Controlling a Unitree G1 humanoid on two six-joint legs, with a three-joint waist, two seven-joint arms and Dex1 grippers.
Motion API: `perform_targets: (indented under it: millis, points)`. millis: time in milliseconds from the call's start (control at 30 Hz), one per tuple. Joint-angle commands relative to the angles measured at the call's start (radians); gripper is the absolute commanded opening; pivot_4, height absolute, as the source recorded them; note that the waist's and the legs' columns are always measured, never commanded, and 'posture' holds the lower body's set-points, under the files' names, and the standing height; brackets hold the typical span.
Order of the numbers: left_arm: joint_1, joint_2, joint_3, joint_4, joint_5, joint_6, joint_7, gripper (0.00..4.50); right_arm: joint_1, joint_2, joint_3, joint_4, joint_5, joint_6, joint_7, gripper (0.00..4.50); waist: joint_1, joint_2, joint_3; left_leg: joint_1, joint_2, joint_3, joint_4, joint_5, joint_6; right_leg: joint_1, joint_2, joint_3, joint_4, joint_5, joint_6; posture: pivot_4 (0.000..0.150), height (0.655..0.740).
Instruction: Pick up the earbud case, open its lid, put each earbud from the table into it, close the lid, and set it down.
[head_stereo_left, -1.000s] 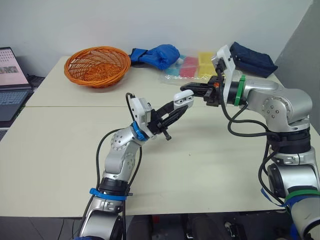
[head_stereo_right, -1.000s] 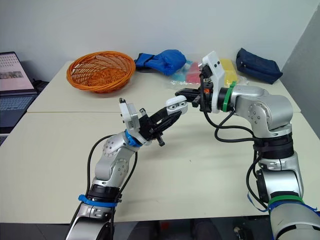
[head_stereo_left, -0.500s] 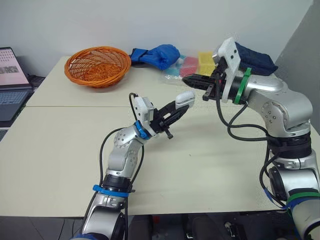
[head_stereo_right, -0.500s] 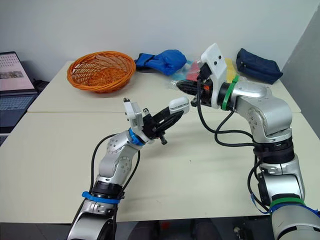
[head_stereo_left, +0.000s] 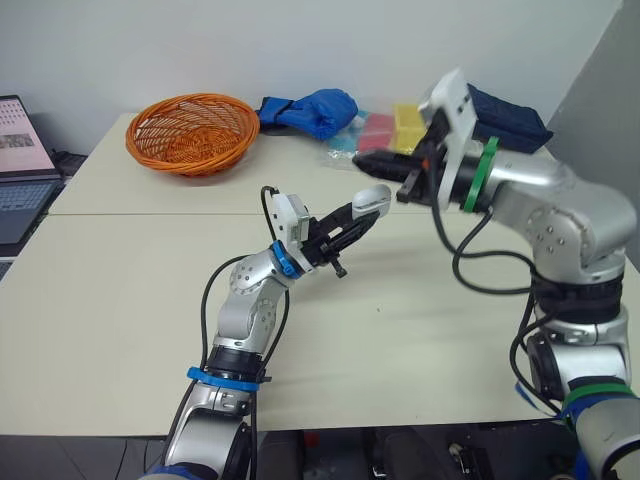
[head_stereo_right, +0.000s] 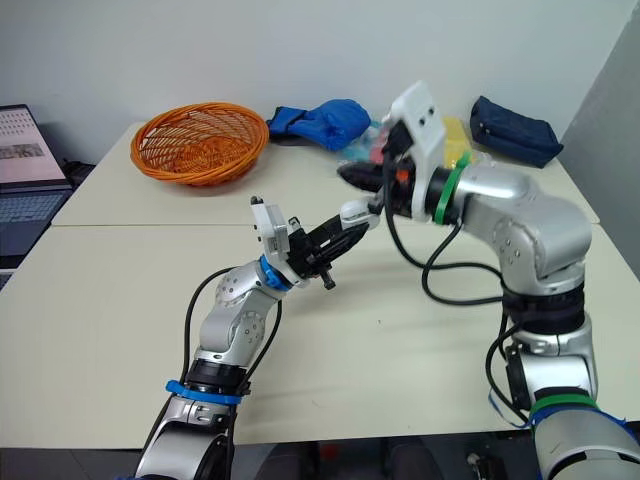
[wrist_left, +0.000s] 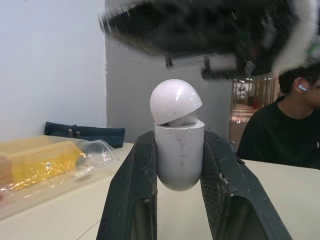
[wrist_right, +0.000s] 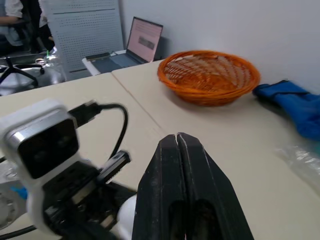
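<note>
**White, black and cream, with a few bright spots**

The earbud case (wrist_left: 178, 150) is plain glossy white on lid and body alike, with faint grey scuffs on the body. The left tool (wrist_left: 178, 142) is matte black, with a fine mesh pattern on its inner faces. The right tool (wrist_right: 178, 141) is black too. The surface (head_stereo_left: 120, 300) is pale cream and unpatterned. The woven basket (head_stereo_left: 165, 135) is bright orange, the cloth bundle (head_stereo_left: 310, 108) royal blue and the pouch (head_stereo_left: 505, 115) dark navy. The clear-wrapped packets (head_stereo_left: 408, 118) are yellow and pink. A person (wrist_left: 280, 140) wears black.

Orange basket (head_stereo_left: 193, 132), blue cloth (head_stereo_left: 311, 109), laptop (head_stereo_left: 20, 160)
</note>
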Motion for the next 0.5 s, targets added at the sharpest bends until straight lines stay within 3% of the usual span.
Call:
perform_targets:
  millis: [33, 267, 400, 433, 500]
  points:
    - [-0.031, -0.006, 0.015, -0.027, -0.019, -0.02, -0.002, 0.77, 0.028, -0.053, 0.021, -0.026, -0.028, 0.035, -0.024, 0.02, 0.001, 0.0, 0.0, 0.0, 0.0, 0.0, 0.0, 0.0, 0.0, 0.0, 0.0, 0.0, -0.001, 0.0, 0.001, 0.15, 0.74]
    - [-0.045, -0.005, 0.019, -0.004, -0.017, -0.035, -0.012, 0.77, 0.063, -0.056, 0.021, -0.044, -0.034, 0.008, -0.044, 0.02, 0.0, 0.0, 0.0, 0.0, 0.0, 0.0, 0.0, 0.0, 0.0, 0.0, 0.001, 0.0, -0.001, 0.001, 0.001, 0.15, 0.74]
    - [-0.04, 0.01, 0.015, -0.006, -0.018, -0.011, -0.024, 0.77, 0.087, -0.031, -0.012, -0.053, -0.031, -0.12, -0.022, 0.02, -0.001, 0.0, 0.0, 0.0, 0.001, 0.0, 0.0, 0.0, 0.0, 0.0, 0.001, 0.0, -0.001, 0.001, 0.001, 0.15, 0.74]
    - [-0.053, 0.033, 0.017, -0.006, -0.039, 0.069, -0.021, 0.77, 0.123, -0.046, -0.046, -0.071, -0.023, -0.181, 0.012, 0.02, 0.0, 0.0, 0.0, 0.0, 0.0, 0.0, 0.0, 0.0, 0.0, 0.0, 0.001, 0.0, -0.001, 0.001, 0.001, 0.15, 0.74]
    - [-0.07, 0.063, 0.022, -0.006, -0.067, 0.17, -0.018, 0.77, 0.167, -0.065, -0.081, -0.089, -0.013, -0.255, 0.05, 0.58, 0.002, 0.0, 0.0, -0.001, 0.0, -0.001, 0.0, 0.0, 0.0, 0.0, 0.001, 0.0, -0.001, 0.001, 0.001, 0.15, 0.74]
